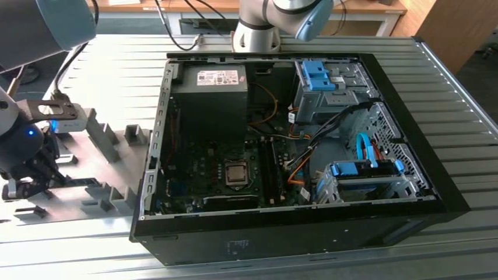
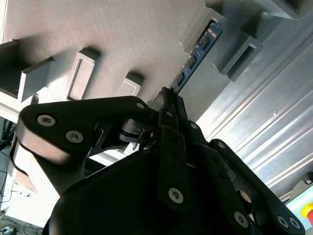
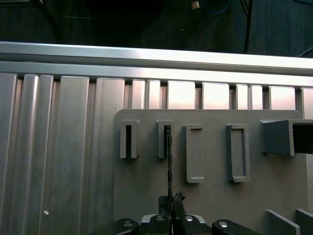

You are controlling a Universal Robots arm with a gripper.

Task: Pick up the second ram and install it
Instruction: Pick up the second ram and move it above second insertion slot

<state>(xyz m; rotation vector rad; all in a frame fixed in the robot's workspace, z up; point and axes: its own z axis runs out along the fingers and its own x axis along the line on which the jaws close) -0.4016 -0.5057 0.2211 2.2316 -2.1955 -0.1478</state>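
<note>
Second wrist view shows my fingers (image 2: 168,100) shut on one end of the second ram (image 2: 194,58), which stands on its edge in a slot of the grey holder (image 2: 122,39), at the exterior view's left on the desk (image 1: 435,76).

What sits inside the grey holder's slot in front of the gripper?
The second ram stands on edge, its far end in a slot of the grey holder. The gripper is shut on its near end and covers that part; the slot walls hide the far tip.
</note>
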